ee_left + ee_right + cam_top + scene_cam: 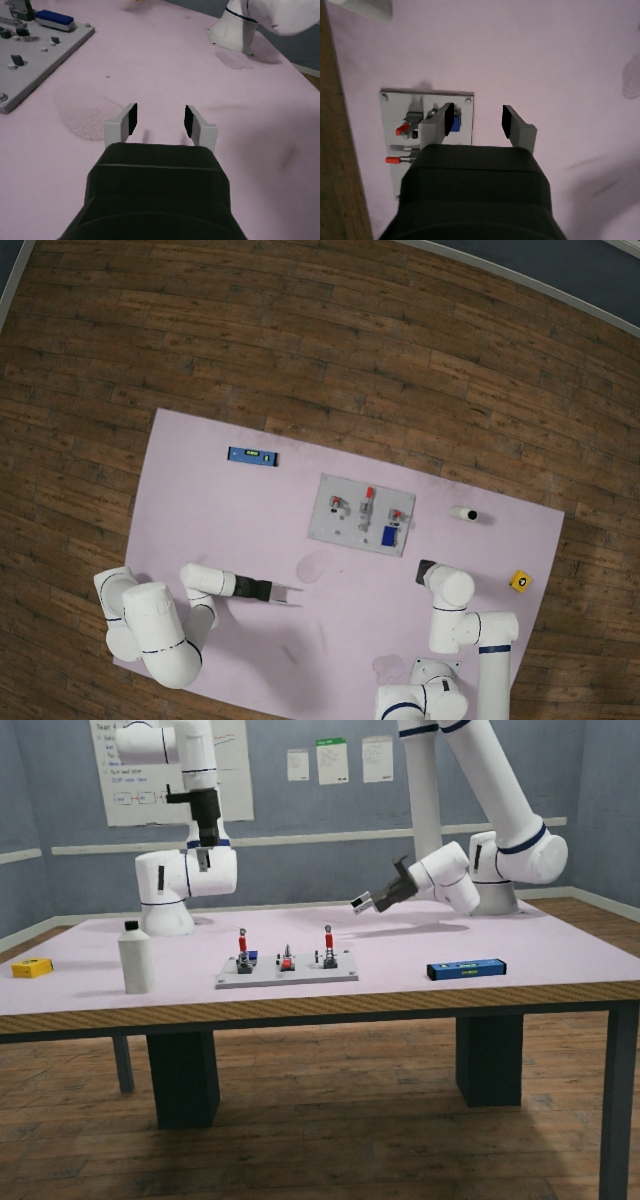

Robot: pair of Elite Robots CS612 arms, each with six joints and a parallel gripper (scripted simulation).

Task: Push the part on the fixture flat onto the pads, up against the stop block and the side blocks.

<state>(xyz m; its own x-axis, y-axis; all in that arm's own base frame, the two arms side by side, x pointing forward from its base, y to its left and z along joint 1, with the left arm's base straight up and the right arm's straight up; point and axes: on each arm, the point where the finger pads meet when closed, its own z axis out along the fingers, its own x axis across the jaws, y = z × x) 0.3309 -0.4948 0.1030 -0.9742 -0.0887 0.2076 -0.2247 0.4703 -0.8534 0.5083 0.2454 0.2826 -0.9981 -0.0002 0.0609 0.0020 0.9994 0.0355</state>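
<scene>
Right of centre in the top view, the blue part (389, 536) (252, 955) (54, 18) (456, 124) sat on the plate (356, 544) (289, 980) (55, 60) (466, 140).
I judged the push unstarted; both the left gripper (301, 597) (360, 904) (161, 113) and right gripper (203, 869) (478, 114) stood spread. Next: press fingers together, approach. I could read no brand.

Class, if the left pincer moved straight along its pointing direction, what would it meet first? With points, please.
The left pincer (301, 597) (355, 907) (161, 113) tilts downward, so probably the pink tabletop (351, 622) (289, 934) (165, 75) (560, 60); exactly where is unclear.
</scene>
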